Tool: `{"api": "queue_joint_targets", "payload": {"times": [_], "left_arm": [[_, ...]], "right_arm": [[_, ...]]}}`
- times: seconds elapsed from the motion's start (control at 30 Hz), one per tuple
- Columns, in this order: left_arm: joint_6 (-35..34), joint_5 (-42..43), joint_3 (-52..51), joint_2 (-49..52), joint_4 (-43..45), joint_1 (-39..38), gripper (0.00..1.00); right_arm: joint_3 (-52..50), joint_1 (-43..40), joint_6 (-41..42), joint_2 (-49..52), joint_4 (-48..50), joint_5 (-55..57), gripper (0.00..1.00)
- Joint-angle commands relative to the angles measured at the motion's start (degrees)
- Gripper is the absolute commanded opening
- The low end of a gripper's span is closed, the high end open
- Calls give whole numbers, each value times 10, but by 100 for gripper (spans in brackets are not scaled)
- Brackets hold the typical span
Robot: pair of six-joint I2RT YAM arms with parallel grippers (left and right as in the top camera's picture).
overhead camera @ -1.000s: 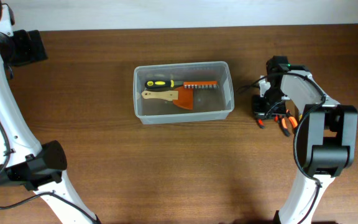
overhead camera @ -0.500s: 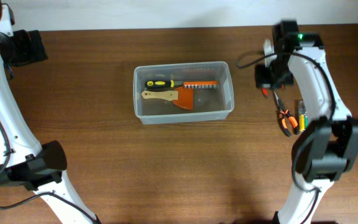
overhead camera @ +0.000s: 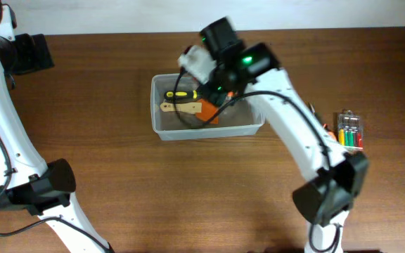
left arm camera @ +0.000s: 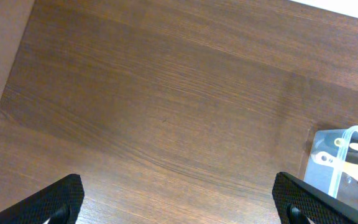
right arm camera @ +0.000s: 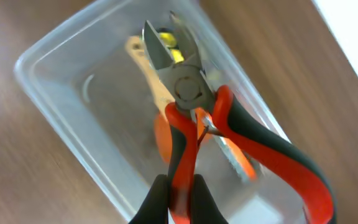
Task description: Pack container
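Since the right gripper (right arm camera: 179, 200) hangs directly over the container (overhead camera: 188, 132), clamped on one red handle of the diagonal cutters (right arm camera: 185, 90), the drop looks to be pretty much straight down. The left gripper (left arm camera: 182, 202), spread wide over the table (left arm camera: 166, 93) way off toward 9 o'clock, isn't in the running. Overhead, the container sits just above table centre with its long axis running 9 to 3 o'clock, but in the wrist view the cutters point nose-first to about 12 o'clock across its 10-to-4 line, so I'd guess a slight twist helps them settle beside the yellow-handled screwdriver (overhead camera: 178, 94).
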Motion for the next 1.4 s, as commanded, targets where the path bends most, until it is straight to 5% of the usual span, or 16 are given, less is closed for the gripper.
{"api": "queue_joint_targets", "payload": {"times": [0.0, 0.4, 0.57, 0.7, 0.8, 0.93, 1.13, 1.3, 1.37], "left_arm": [[-6, 6, 2, -6, 0, 1, 99], [-6, 6, 2, -6, 0, 1, 99], [-6, 6, 2, -6, 0, 1, 99], [-6, 6, 2, -6, 0, 1, 99], [-6, 6, 2, -6, 0, 1, 99], [-6, 6, 2, -6, 0, 1, 99], [-6, 6, 2, -6, 0, -1, 99], [-6, 6, 2, -6, 0, -2, 99], [-6, 6, 2, -6, 0, 0, 99]], "right_arm": [[-8, 19, -179, 41, 3, -61, 4], [-8, 45, -200, 143, -2, -110, 4], [-5, 43, -193, 140, -3, -87, 30], [20, 36, -184, 107, -30, -24, 32], [46, 12, -101, 66, -43, 40, 32], [73, -67, 62, -4, -69, 134, 45], [73, -245, 214, -69, -74, 104, 66], [54, -396, 243, -47, -88, -40, 71], [34, -437, 243, -29, -98, -85, 65]]}}
